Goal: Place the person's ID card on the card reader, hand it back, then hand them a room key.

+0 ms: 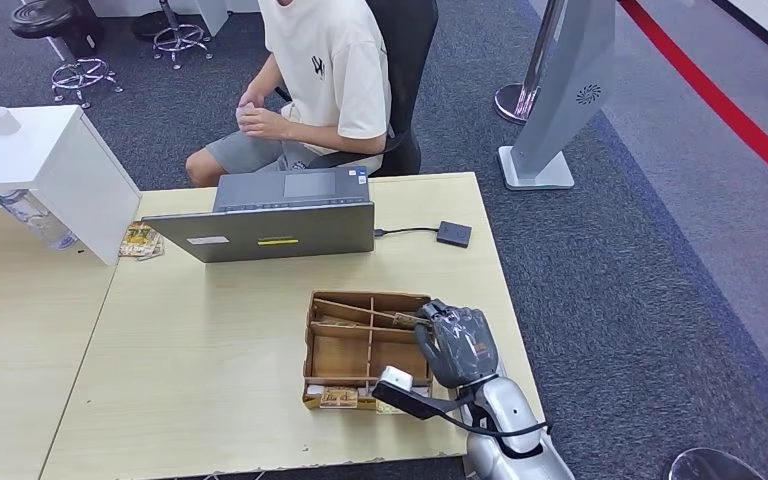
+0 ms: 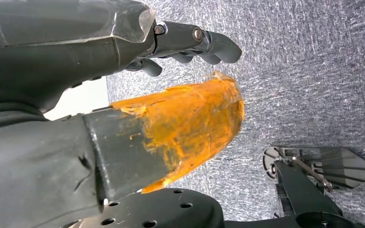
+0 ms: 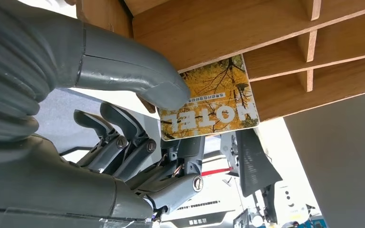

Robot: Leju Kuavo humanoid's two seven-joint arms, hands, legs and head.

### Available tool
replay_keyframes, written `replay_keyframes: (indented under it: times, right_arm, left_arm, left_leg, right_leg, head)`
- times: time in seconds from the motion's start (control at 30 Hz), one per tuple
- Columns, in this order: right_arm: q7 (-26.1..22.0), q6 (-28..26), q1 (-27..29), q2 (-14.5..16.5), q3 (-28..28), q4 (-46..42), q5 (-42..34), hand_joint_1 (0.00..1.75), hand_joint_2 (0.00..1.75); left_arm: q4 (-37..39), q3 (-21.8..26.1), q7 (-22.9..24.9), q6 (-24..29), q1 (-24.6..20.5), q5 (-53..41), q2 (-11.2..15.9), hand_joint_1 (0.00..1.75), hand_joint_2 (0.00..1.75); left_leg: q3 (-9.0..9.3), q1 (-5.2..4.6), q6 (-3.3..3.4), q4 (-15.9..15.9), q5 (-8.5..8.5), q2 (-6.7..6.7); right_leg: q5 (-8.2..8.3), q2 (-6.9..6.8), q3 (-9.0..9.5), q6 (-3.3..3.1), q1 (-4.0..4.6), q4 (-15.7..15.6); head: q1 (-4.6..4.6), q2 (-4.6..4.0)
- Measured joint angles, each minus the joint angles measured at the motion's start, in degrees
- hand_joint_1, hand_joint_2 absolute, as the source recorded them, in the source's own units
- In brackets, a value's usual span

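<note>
Head view first: the right robot hand (image 1: 457, 343) sits at the far right corner of the wooden organiser (image 1: 365, 348) on the pale worktop (image 1: 210, 370), fingers curled at the tray's edge; what it grips is hidden from here. Beyond stand a grey laptop (image 1: 275, 218) and a small black card reader (image 1: 453, 234) joined to it by a cable, and a seated person (image 1: 310, 85) in a cream shirt faces left.

Left wrist view: the left robot hand (image 2: 190, 45) hangs over grey carpet (image 2: 313, 71), fingers loosely curled around nothing, an orange-taped thumb (image 2: 190, 123) in front.

Right wrist view: here the hold is plain. Thumb and fingers pinch a yellow room key card (image 3: 209, 102) printed HOTEL, just beside the organiser's wooden dividers.
</note>
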Motion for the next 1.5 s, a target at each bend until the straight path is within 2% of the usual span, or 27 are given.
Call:
replay_keyframes:
  times: [0.2, 0.3, 0.5, 0.63, 0.8, 1.13, 1.5]
  right_arm:
    - [-0.35, 0.00, -0.49, -0.10, 0.09, 0.60, -2.79, 1.75, 1.75]
    - [-1.13, 0.21, -0.79, -0.21, 0.39, 0.91, -7.64, 1.75, 1.75]
    - [-4.88, 6.00, -0.40, -1.00, 1.32, -2.23, -25.33, 1.75, 1.75]
    - [-8.14, 11.71, 1.03, -1.21, 1.04, -8.60, -39.41, 1.75, 1.75]
    - [-10.70, 15.32, 2.62, -1.21, -0.53, -17.58, -50.27, 1.75, 1.75]
    - [-12.32, 16.20, 5.21, -1.21, -3.17, -27.71, -56.27, 1.75, 1.75]
    - [-12.74, 17.46, 5.71, -1.19, -3.89, -30.12, -56.64, 1.75, 1.75]
  left_arm:
    - [0.00, -0.01, -0.05, 0.02, -0.01, 0.17, 0.02, 0.00, 0.00]
    - [0.00, -0.01, -0.29, 0.02, 0.00, 0.39, 0.11, 0.00, 0.00]
    - [0.00, -0.01, -1.31, 0.05, 0.08, 1.37, 0.33, 0.00, 0.00]
    - [0.00, -0.01, -2.05, 0.24, 0.24, 2.05, 0.44, 0.00, 0.00]
    - [0.00, -0.01, -2.42, 0.55, 0.32, 2.48, 0.46, 0.00, 0.00]
    - [0.00, -0.01, -2.90, 0.66, 0.39, 2.88, 0.44, 0.00, 0.00]
    - [0.00, -0.01, -2.89, 0.83, 0.38, 3.21, 0.39, 0.00, 0.00]
  left_leg:
    - [0.01, 0.00, 0.00, 0.00, 0.00, 0.00]
    - [0.01, 0.00, 0.01, 0.00, 0.01, 0.00]
    - [-0.02, -0.01, 0.02, 0.00, 0.01, 0.00]
    - [-0.08, -0.03, 0.02, 0.01, 0.01, -0.01]
    - [-0.11, -0.03, 0.02, 0.00, 0.01, -0.02]
    - [-0.10, -0.03, 0.02, 0.00, 0.01, 0.00]
    - [-0.10, -0.03, 0.02, 0.00, 0.01, 0.00]
  right_leg:
    - [0.00, 0.00, 0.01, 0.00, 0.00, 0.00]
    - [0.00, 0.00, 0.02, 0.00, 0.00, 0.00]
    - [0.01, 0.00, -0.01, 0.01, 0.00, 0.00]
    - [0.01, 0.00, -0.08, 0.00, 0.00, 0.00]
    - [0.00, 0.00, -0.11, 0.00, 0.00, 0.00]
    - [0.01, 0.00, -0.09, 0.00, 0.00, 0.00]
    - [0.01, 0.00, -0.10, 0.00, 0.00, 0.00]
  head:
    - [0.00, 0.00]
    - [0.00, 0.00]
    - [0.01, 0.00]
    - [-0.01, 0.00]
    - [0.00, 0.00]
    - [0.00, 0.00]
    - [0.00, 0.00]
